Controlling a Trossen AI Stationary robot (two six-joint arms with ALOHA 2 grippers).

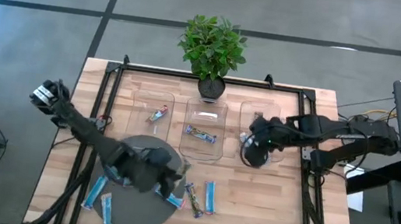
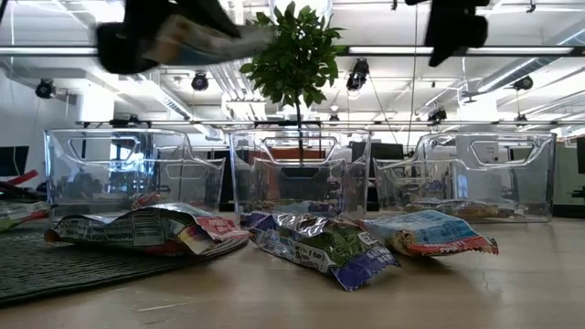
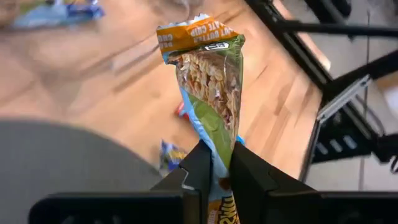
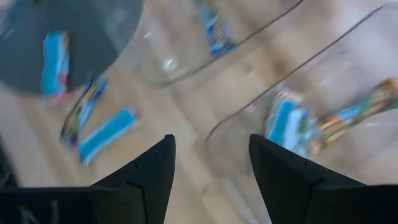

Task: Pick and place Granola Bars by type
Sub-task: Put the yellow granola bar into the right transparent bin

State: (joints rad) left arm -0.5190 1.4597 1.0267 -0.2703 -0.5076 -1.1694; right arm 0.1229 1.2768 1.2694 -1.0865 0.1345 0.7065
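The wooden desk (image 1: 264, 215) carries a round grey mat (image 1: 131, 212), three clear trays (image 1: 204, 132) in a row, a potted plant (image 1: 213, 47), and blue Granola Bars (image 1: 209, 196) lying loose beside the mat.

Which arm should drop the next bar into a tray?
Left, probably: the left gripper already pinches a green-and-orange granola bar above the mat. The right gripper is open and empty over the right tray.

Robotics lab or open workshop: wooden table (image 1: 266, 207) in black framing (image 1: 109, 91), grey concrete floor (image 1: 33, 18), ceiling track spotlights (image 2: 199, 81), computer monitor (image 2: 13, 161).
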